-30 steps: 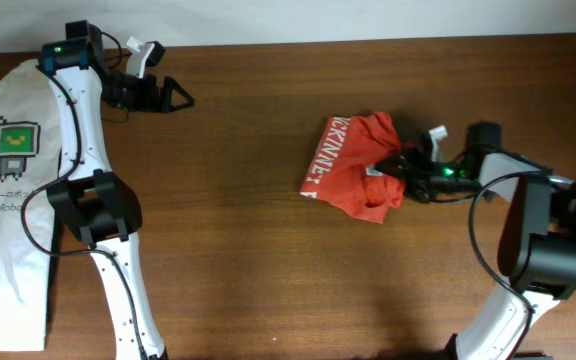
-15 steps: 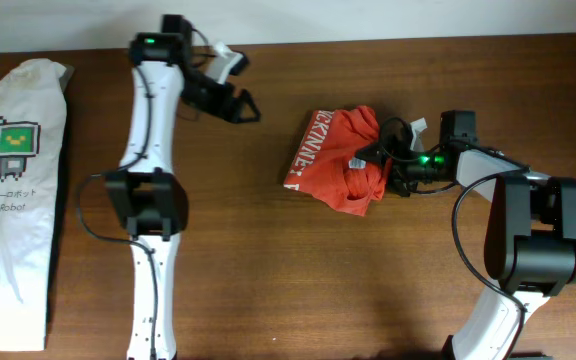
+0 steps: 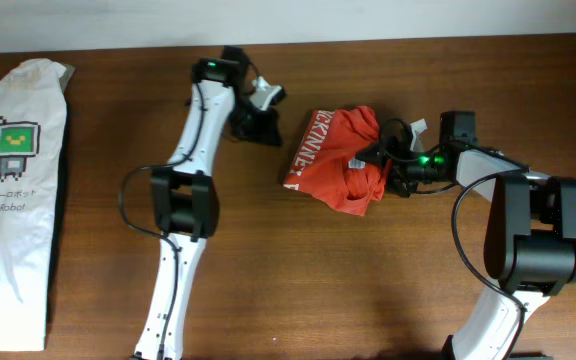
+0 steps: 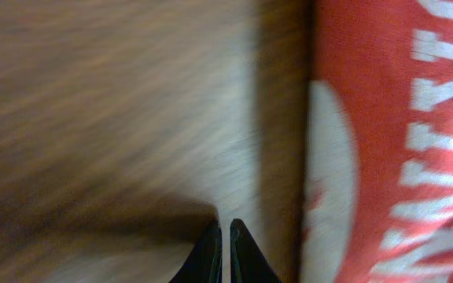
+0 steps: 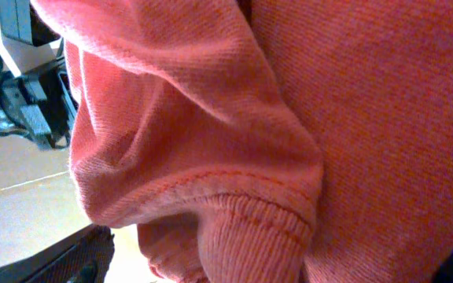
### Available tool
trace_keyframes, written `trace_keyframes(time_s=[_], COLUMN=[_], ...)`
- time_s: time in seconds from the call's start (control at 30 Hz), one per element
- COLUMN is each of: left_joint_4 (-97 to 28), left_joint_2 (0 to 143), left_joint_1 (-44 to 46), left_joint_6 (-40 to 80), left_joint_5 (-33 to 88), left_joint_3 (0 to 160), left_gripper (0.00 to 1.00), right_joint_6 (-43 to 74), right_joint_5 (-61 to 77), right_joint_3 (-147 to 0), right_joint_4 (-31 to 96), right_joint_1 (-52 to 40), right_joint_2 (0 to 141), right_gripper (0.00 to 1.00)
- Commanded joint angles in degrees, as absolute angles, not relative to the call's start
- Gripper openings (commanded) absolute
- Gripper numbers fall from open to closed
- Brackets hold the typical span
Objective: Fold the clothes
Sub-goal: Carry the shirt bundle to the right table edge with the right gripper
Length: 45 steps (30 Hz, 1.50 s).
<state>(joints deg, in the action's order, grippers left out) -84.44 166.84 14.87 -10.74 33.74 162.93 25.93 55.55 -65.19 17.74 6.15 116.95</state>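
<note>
The left arm (image 3: pixel 196 120) has white links, black joints, a looping black cable (image 3: pixel 120 197) and a green light (image 3: pixel 209 68). The left gripper (image 4: pixel 224 226) is black and tapering. The right arm (image 3: pixel 533 235) is mostly black, with a white base link (image 3: pixel 488 320).

The T-shirt (image 3: pixel 340 170) was red-orange, with white block lettering (image 3: pixel 305 157) and matching ribbed trim. At nine o'clock, a white shirt (image 3: pixel 18 240) bore a green pixel-robot print (image 3: pixel 14 140). The worktop (image 3: pixel 368 290) showed dark brown wood grain.

Table (image 4: pixel 93 94) smeared by blur; red-orange T-shirt (image 4: pixel 384 118) — its lettering — cut off at the right edge.
</note>
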Motion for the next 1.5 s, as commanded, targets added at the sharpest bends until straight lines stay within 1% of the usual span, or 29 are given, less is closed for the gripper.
trace_keyframes(time_s=[0.0, 0.03, 0.1, 0.23, 0.27, 0.3, 0.33, 0.37, 0.6, 0.7, 0.77, 0.8, 0.83, 0.93, 1.0, 1.07, 1.1, 1.2, 1.27, 1.37, 1.47], left_joint_4=[-85.0, -85.1, -85.0, -86.1, -86.4, -86.6, -86.6, -86.6, -86.7, -86.6, -86.5, -86.2, -86.0, -86.4, -87.3, -87.9, -88.0, -87.9, -88.0, -88.5, -89.3], left_joint_2=[171.8, 171.8, 171.8, 171.7, 171.7, 171.7, 171.7, 171.7, 171.2, 169.3, 168.0, 167.1, 165.6, 163.5, 162.9, 162.8, 162.8, 162.8, 162.8, 162.8, 162.8], left_joint_1=[22.3, 24.8, 26.8, 27.4, 27.4, 27.4, 27.4, 27.3, 24.5, 20.3, 17.9, 16.2, 13.9, 10.2, 8.5, 7.5, 7.2, 7.3, 7.3, 7.4, 7.4], left_joint_6=[-9.9, -9.9, -9.9, -9.8, -9.8, -9.8, -9.8, -9.8, -9.6, -8.5, -8.1, -7.7, -7.7, -7.7, -7.7, -7.7, -7.7, -7.7, -7.7, -7.7, -7.7], left_joint_5=[22.5, 22.0, 18.9, 18.4, 18.4, 18.3, 18.2, 18.2, 16.6, 16.0, 16.1, 16.0, 16.1, 16.1, 16.1, 16.3, 16.3, 16.7, 16.7, 16.7, 16.7], left_joint_3=[161.1, 161.1, 161.1, 161.1, 161.1, 161.1, 161.1, 161.1, 161.2, 161.2, 161.2, 161.2, 161.2, 161.2, 161.2, 161.2, 161.2, 161.2, 161.2, 161.2, 161.2], left_gripper=[0.06, 0.06, 0.06, 0.06, 0.06, 0.06, 0.06, 0.06, 0.05, 0.05, 0.05, 0.11, 0.13, 0.13, 0.13, 0.13, 0.13, 0.13, 0.13, 0.13, 0.13], right_joint_6=[26.0, 26.0, 26.0, 26.0, 26.0, 26.0, 26.0, 26.0, 24.2, 22.9, 20.3, 19.2, 16.8, 12.9, 10.4, 9.6, 9.2, 6.5, 5.2, 2.4, 1.3], right_joint_5=[53.6, 53.8, 54.2, 54.4, 54.4, 54.4, 54.4, 54.4, 53.5, 52.1, 46.0, 43.1, 38.5, 30.8, 27.3, 27.3, 27.4, 27.8, 27.8, 26.3, 26.3], right_joint_3=[-64.4, -64.4, -64.4, -64.4, -64.4, -64.4, -64.4, -64.4, -66.0, -68.4, -70.9, -72.1, -74.7, -81.6, -85.9, -87.5, -87.7, -87.7, -87.7, -87.7, -87.7], right_joint_4=[18.2, 18.2, 18.2, 18.1, 17.9, 17.7, 17.7, 17.5, 15.6, 16.5, 21.8, 24.4, 29.3, 39.9, 45.8, 48.3, 49.5, 50.8, 50.7, 49.7, 47.1], right_joint_1=[5.5, 5.5, 5.5, 5.5, 5.5, 5.5, 5.5, 5.5, 5.5, 5.8, 5.7, 5.8, 6.0, 9.4, 13.9, 19.5, 25.0, 37.7, 42.9, 48.2, 51.0], right_joint_2=[118.0, 118.0, 118.0, 118.0, 118.0, 118.0, 118.0, 118.0, 116.8, 110.9, 106.3, 104.5, 101.6, 98.4, 98.2, 98.2, 98.2, 98.2, 98.2, 98.7, 100.4], right_gripper=[0.94, 0.93, 0.93, 0.93, 0.92, 0.74, 0.46, 0.05, 0.04, 0.04, 0.04, 0.04, 0.04, 0.04, 0.04, 0.04, 0.04, 0.04, 0.04, 0.04, 0.04])
